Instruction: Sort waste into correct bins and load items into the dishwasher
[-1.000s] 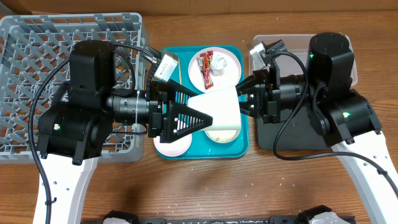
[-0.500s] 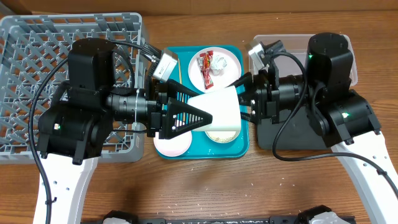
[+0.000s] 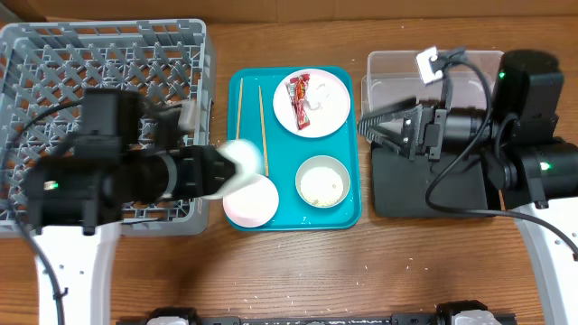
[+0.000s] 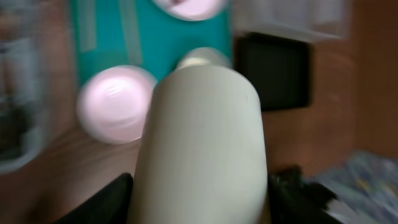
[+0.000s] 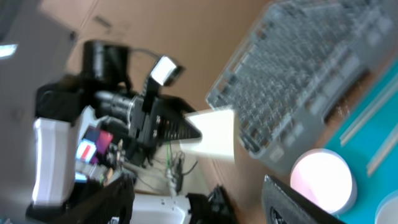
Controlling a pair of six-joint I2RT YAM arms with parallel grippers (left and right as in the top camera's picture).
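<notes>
Loading barely begun.
- Left gripper (image 4: 205, 196): clamped round the white cup (image 4: 202, 124), blurred, above the teal tray's (image 3: 352, 135) left edge, beside the grey rack (image 3: 54, 81).
- Rack: no dish seen; part hidden under the left arm.
- Right gripper (image 3: 366, 126): fingers spread wide, holding nothing.
- On the teal tray: plate (image 3: 332, 99) with wrapper (image 3: 298, 92) and tissue (image 3: 318, 90), chopsticks (image 3: 263, 117), rice bowl (image 3: 322, 182), pink bowl (image 3: 251, 200).
- Clear tub (image 3: 397, 68): contents unclear.

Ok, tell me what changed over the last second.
The left arm swung left toward the grey rack, carrying the white cup clamped in its jaws. The right arm drew back right from the cup, over the black tray and clear tub, jaws open and empty. Unchanged: the plate with wrapper and tissue, the chopsticks, and both bowls.
</notes>
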